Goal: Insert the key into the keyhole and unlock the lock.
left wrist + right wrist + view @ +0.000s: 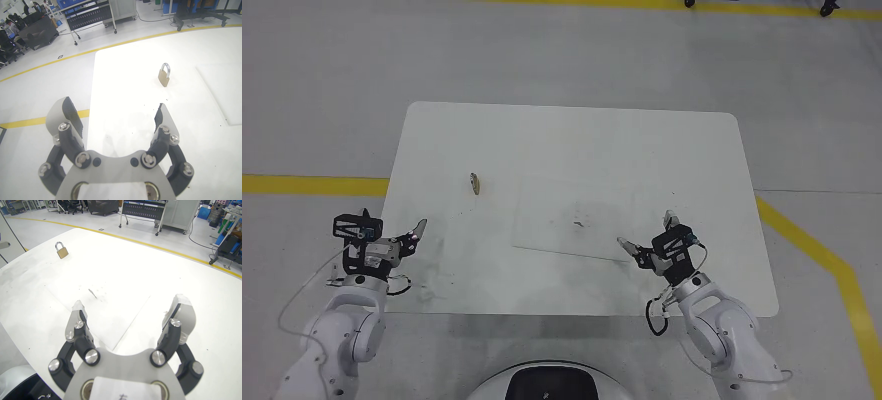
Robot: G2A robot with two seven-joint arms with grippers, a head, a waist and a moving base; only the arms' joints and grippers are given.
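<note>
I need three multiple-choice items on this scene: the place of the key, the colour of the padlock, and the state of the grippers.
1. Where does the key lie?
A) on the thin white sheet
B) in the keyhole
C) on the floor

2. What colour is the body of the padlock?
A) black
B) brass
C) red

3. How are the left gripper and right gripper?
A) both shut
B) one shut
C) both open, empty

Answers: 1 A, it lies flat on the sheet; 2 B, the body is brass-yellow; 3 C, fingers spread, nothing between them.
</note>
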